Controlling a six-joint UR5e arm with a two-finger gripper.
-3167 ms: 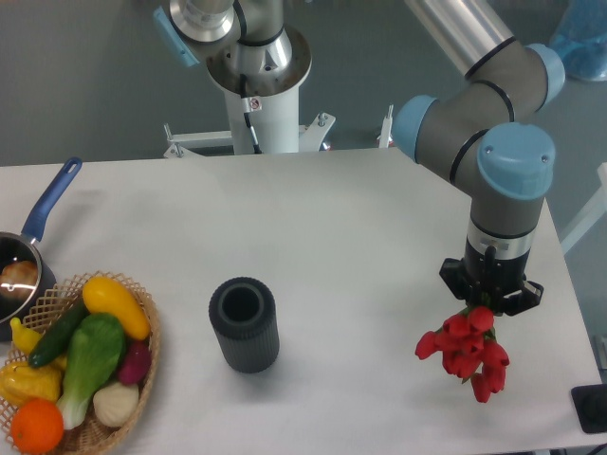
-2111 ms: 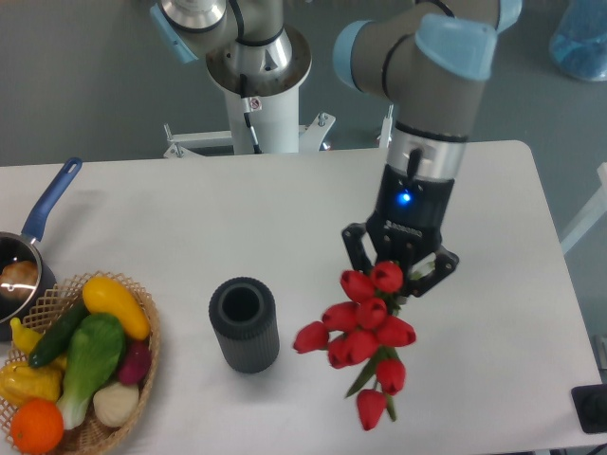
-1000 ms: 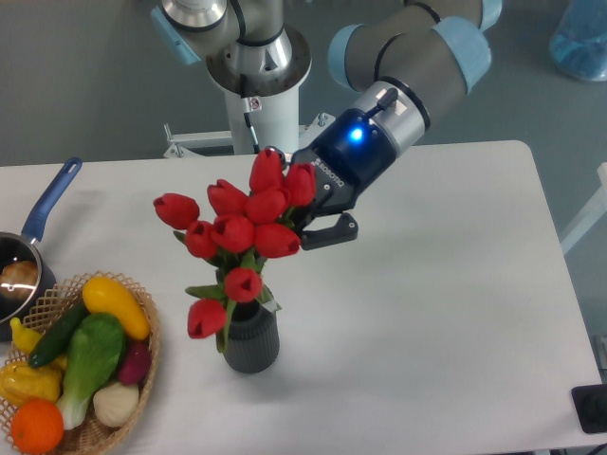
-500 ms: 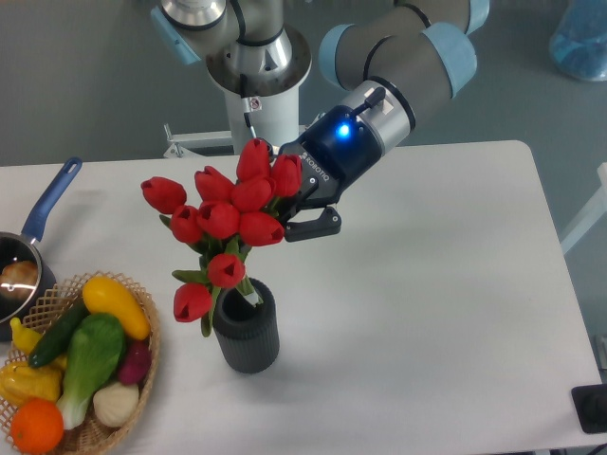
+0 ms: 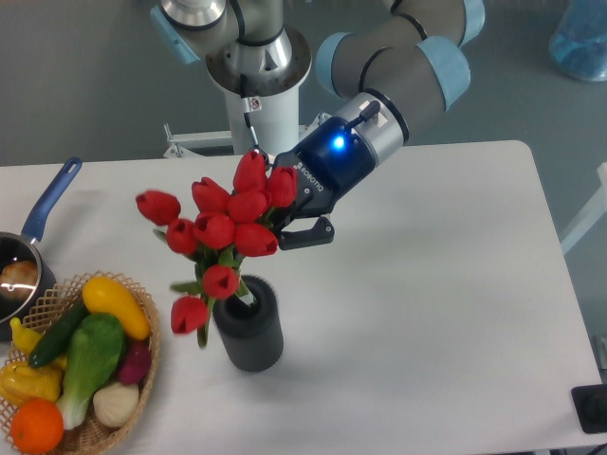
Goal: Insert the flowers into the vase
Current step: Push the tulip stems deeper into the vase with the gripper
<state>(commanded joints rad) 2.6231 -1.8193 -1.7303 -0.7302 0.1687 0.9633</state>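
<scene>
The flowers (image 5: pixel 223 227), a bunch of red tulips with green stems, are tilted to the left with their stem ends in the mouth of the vase (image 5: pixel 248 327). The vase is dark grey, ribbed and upright on the white table, left of centre. My gripper (image 5: pixel 285 213) is shut on the flowers just above and right of the vase, with one black finger (image 5: pixel 305 234) showing beside the blooms. The stems inside the vase are hidden.
A woven basket (image 5: pixel 142 365) with toy vegetables and fruit stands at the front left, close to the vase. A blue-handled saucepan (image 5: pixel 43 213) sits at the left edge. The robot base (image 5: pixel 256 85) is behind the table. A black object (image 5: pixel 590 408) lies at the front right corner.
My gripper lifted the flowers from the table's right side, carried them left, and tilted them over the vase. In the last half second they moved slightly left and down, stems in the mouth.
</scene>
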